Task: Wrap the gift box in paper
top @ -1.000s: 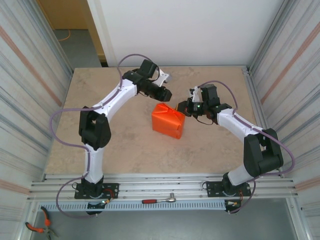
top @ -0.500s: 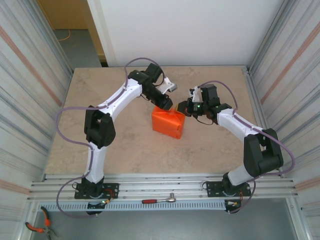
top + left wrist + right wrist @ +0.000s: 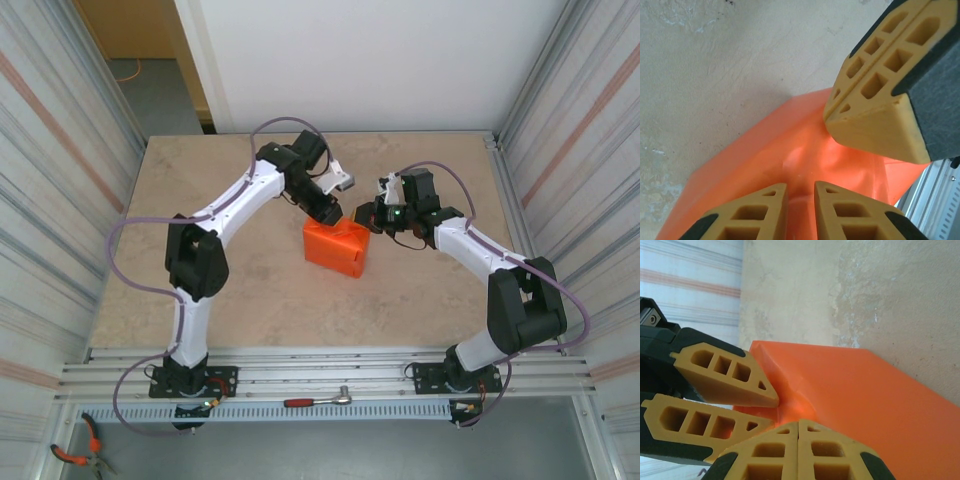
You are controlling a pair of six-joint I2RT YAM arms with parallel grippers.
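The paper [image 3: 335, 250] is bright orange and folded into a creased, box-shaped parcel lying near the centre of the table [image 3: 250, 290]. Both tools meet at its far upper edge. The left gripper [image 3: 801, 192] stands over that edge with jaws narrowly apart and paper in the gap; a grip cannot be confirmed. The right gripper [image 3: 798, 426], jaws pressed together, has its tips at the fold
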